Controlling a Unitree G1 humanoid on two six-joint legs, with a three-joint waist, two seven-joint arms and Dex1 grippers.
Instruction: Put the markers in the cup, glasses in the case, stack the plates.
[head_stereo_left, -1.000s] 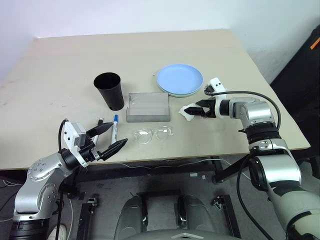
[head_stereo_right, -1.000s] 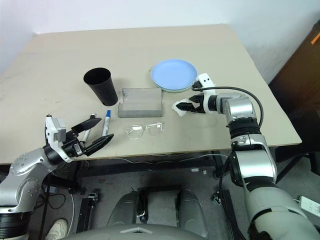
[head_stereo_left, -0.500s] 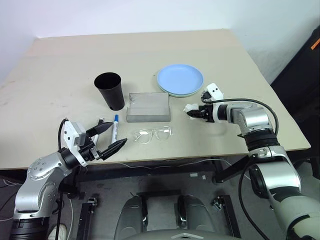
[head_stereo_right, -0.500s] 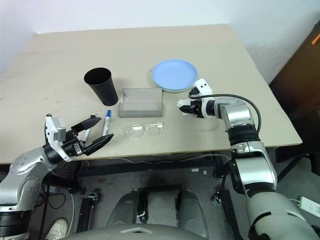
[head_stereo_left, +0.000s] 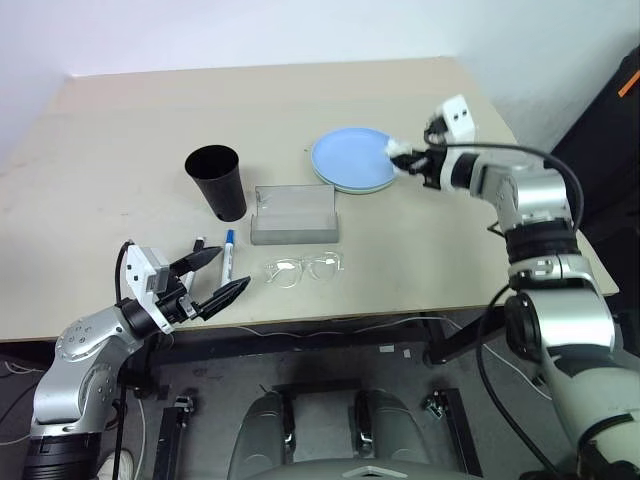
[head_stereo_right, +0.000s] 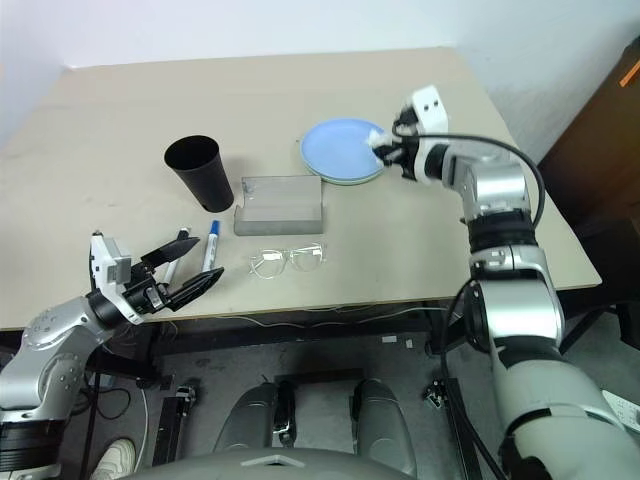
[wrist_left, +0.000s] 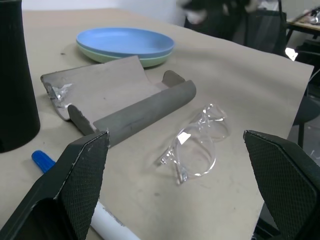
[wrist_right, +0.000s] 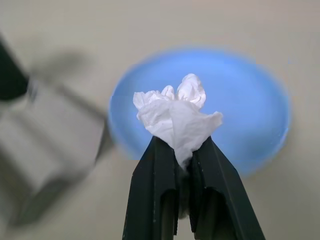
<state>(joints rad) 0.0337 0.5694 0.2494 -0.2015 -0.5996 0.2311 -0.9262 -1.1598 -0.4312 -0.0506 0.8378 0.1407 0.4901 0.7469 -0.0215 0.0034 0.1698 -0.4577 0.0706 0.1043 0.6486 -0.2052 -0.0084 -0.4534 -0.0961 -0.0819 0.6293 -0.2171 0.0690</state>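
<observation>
The right gripper (wrist_right: 184, 159) has its jaws pinched on a crumpled white tissue (wrist_right: 176, 115), holding it in the air over the blue plate (head_stereo_left: 350, 156); the tissue is soft, near weightless and will give under any squeeze, so a small nip on one fold is enough. The blue plate already sits on the green plate (wrist_left: 150, 60), whose rim peeks out beneath it; both look rigid, shallow and smooth, likely slippery at the lip, and best taken by the rim. The left gripper (head_stereo_left: 213, 274) hangs over the worktop close to its near edge with jaws spread wide and nothing between them. The glasses (head_stereo_left: 305, 268) lie near the front edge, just beside the open case (head_stereo_left: 293, 213); they appear thin, clear and fragile, so I would take them at the bridge or a temple rather than on a lens. The blue-capped marker (head_stereo_left: 228, 255) lies on the worktop between the cup (head_stereo_left: 217, 180) and the left gripper; a second marker (head_stereo_left: 199, 246) seems to lie beside it, though it is largely masked by the finger; both are light, stiff and apt to roll, so grip mid-barrel. The cup stands upright, tall, and probably easy to tip.
</observation>
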